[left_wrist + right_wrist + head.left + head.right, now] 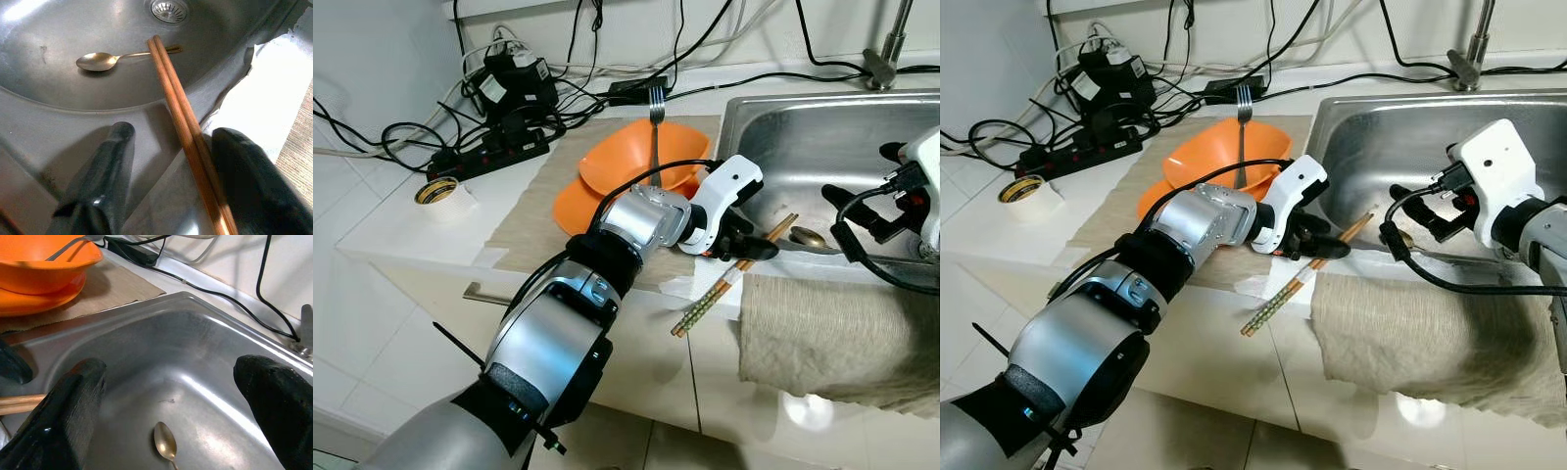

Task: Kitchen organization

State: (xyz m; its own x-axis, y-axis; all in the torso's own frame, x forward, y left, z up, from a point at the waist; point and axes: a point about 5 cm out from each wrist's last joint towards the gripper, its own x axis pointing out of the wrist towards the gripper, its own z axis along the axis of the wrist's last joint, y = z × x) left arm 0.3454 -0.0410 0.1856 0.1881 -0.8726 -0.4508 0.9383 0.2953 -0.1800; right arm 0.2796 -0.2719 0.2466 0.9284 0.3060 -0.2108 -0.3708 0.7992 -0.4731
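Lying btwn open left hand [166, 181] fingers: chopsticks [183, 127].

**No legible writing**

No word, number, brand or sign can be read anywhere. The black power adapters [514, 73] at about 11 o'clock on the white worktop [391, 230] carry pale labels, but their print is too small to make out. The patterned ends of the wooden chopsticks [705, 305] show ornament, not text.

Chopsticks [732, 278] across sink [773, 147] rim, spoon [100, 60] inside (near drain), bowl [636, 157] left.
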